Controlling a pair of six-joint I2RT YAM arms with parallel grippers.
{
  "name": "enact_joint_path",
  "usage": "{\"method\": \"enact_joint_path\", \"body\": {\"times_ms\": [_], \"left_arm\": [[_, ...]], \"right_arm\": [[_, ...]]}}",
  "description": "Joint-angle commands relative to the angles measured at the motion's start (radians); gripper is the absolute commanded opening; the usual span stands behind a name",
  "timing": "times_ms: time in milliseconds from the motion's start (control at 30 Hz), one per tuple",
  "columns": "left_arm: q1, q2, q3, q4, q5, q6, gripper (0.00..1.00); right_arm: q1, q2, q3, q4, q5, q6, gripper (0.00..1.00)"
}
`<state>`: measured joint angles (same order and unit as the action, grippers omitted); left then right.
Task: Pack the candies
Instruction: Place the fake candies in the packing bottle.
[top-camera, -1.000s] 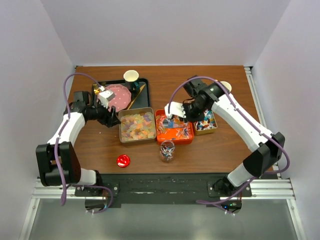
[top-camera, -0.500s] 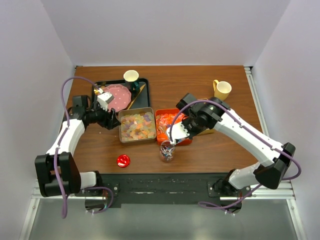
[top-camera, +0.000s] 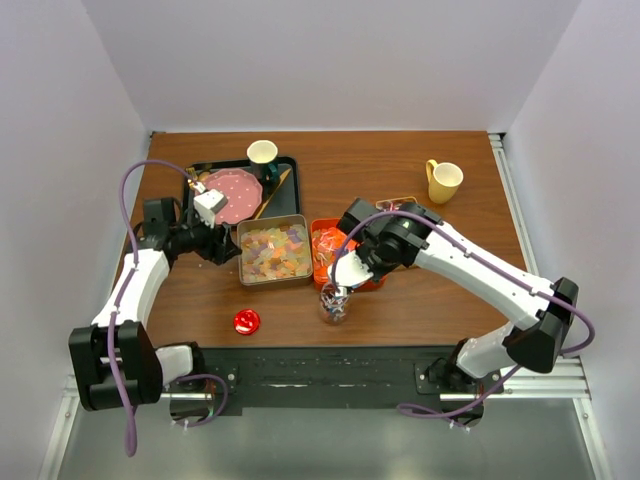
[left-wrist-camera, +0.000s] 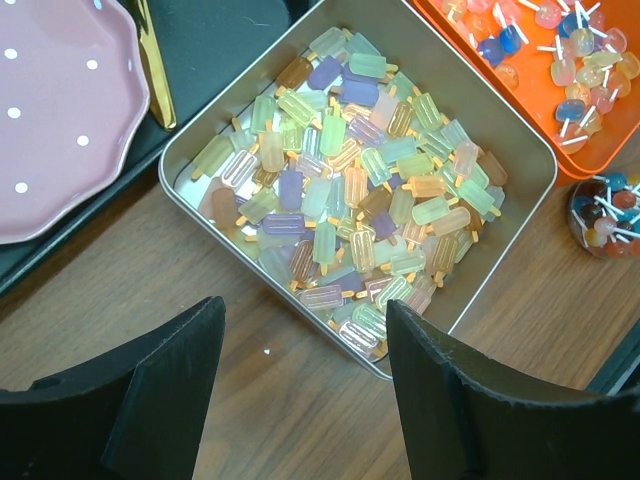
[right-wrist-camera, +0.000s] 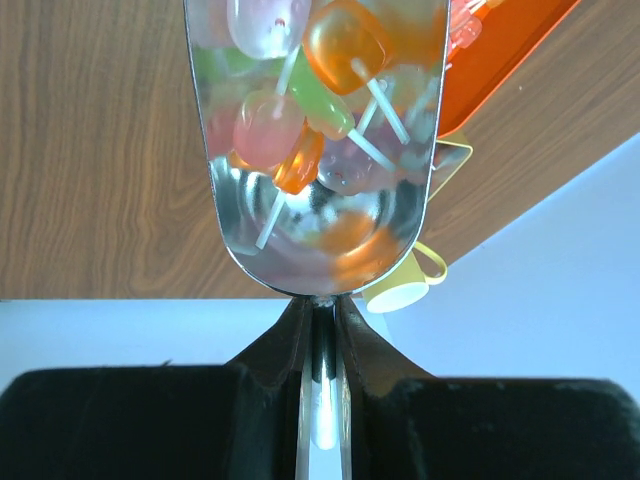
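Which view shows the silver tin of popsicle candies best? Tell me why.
Left wrist: the silver tin fills the frame, and its popsicle candies are individually distinct. Top external shows it small, mid-table; right wrist does not show it.

White arms (top-camera: 135, 285), black joints (top-camera: 160, 215), purple cables (top-camera: 124, 195)
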<state>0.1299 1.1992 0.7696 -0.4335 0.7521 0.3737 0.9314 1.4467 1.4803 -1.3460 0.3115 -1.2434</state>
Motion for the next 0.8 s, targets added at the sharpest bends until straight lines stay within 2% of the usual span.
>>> {"method": "enact_joint_path", "body": {"times_ms": [0, 767], "left_arm": [[0.005, -0.03, -0.01, 0.052, 0.007, -0.027, 0.7], [0.005, -0.044, -0.03, 0.11, 0.01, -0.025, 0.71]], "right_arm": [[0.027, 0.003, 0.017, -0.176, 0.07, 0.027, 0.0], [0.06, 0.034, 0.023, -0.223, 0.156, 0.045, 0.0]]}}
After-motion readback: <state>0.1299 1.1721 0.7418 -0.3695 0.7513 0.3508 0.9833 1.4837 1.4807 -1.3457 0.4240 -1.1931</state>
